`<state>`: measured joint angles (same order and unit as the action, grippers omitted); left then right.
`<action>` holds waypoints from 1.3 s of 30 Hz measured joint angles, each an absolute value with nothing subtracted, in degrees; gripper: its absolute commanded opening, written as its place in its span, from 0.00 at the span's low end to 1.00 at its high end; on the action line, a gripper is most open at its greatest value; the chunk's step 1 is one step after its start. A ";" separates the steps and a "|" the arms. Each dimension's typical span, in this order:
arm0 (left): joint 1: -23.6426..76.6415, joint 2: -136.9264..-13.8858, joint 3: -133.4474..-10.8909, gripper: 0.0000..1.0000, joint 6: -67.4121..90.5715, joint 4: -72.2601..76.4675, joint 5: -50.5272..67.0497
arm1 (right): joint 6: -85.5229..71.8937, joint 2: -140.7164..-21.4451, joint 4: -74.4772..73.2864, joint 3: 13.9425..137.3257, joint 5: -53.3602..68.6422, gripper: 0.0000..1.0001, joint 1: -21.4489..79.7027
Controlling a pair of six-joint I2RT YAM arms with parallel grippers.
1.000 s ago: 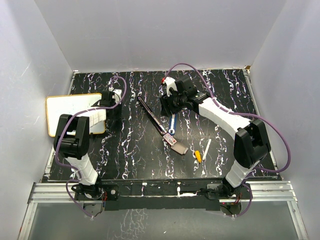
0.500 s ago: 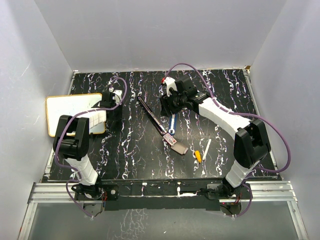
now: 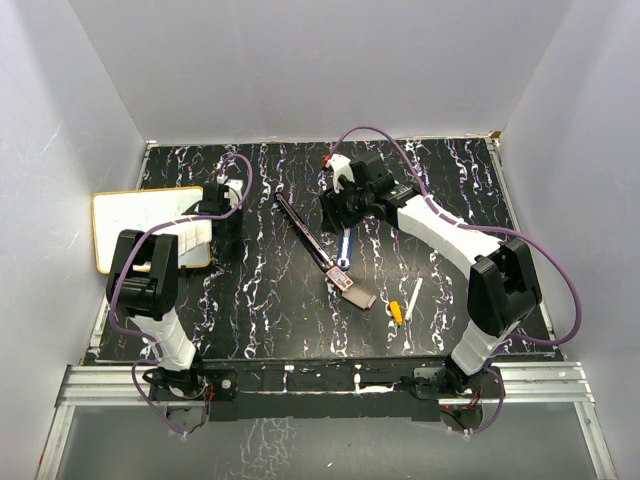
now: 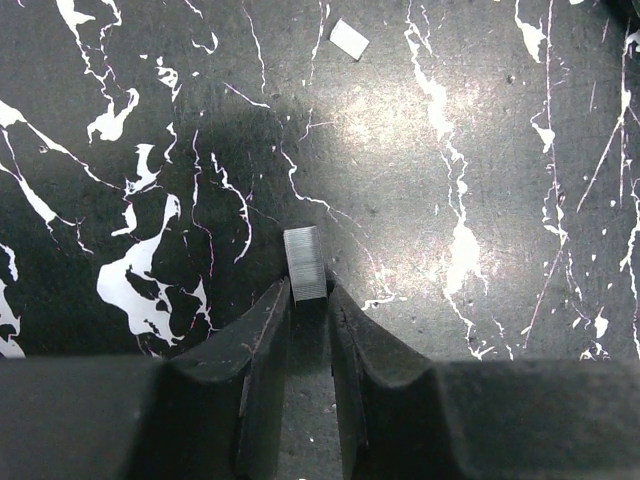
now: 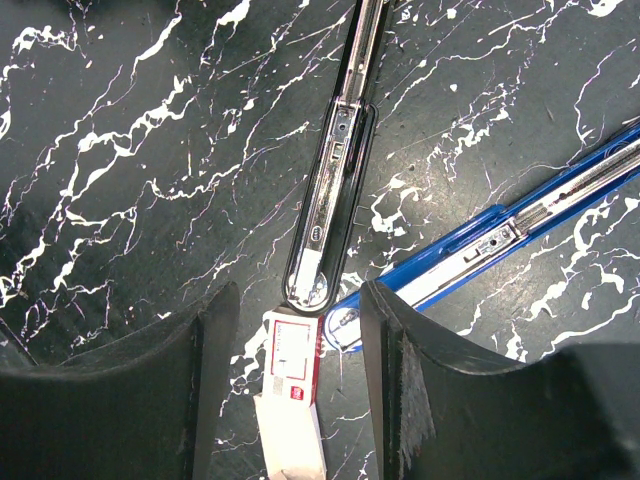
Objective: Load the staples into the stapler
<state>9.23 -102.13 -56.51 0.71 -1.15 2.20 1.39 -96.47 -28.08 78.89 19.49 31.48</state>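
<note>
My left gripper (image 4: 310, 293) is shut on the near end of a short grey strip of staples (image 4: 305, 262), low over the black marbled table. In the top view it is at the left (image 3: 229, 213). The red-and-white staples box (image 5: 294, 395), its tan tray slid out, lies at the tip of the black stapler (image 5: 335, 190), which is opened out flat. My right gripper (image 5: 298, 325) is open and empty above the box and that tip; in the top view it is at the centre (image 3: 336, 212). The top view shows the black stapler (image 3: 305, 232) and the box (image 3: 353, 290).
A blue stapler (image 5: 520, 225), also opened flat, lies right of the black one, tips nearly touching. A white pen (image 3: 412, 297) and a small yellow object lie right of the box. A white board (image 3: 135, 225) sits at the table's left edge. A white scrap (image 4: 349, 38) lies ahead of the left gripper.
</note>
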 measured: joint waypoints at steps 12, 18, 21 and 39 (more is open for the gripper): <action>9.23 -102.37 -57.01 0.10 1.06 -1.69 2.22 | 1.41 -96.47 -28.08 78.89 19.57 0.54 31.48; 9.17 -101.54 -57.04 0.05 -1.52 -2.98 4.73 | 2.15 -96.42 -27.18 78.52 21.34 0.54 31.46; 9.19 -100.68 -57.71 0.04 -4.29 -7.38 9.34 | 3.49 -96.36 -25.74 78.50 23.99 0.55 31.22; 9.50 -80.99 -69.97 0.04 13.26 -3.07 56.84 | -27.20 -95.94 14.87 72.12 58.89 0.59 21.61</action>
<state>9.50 -80.99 -69.97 13.26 -3.07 56.84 -27.20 -95.94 14.87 72.12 58.89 21.61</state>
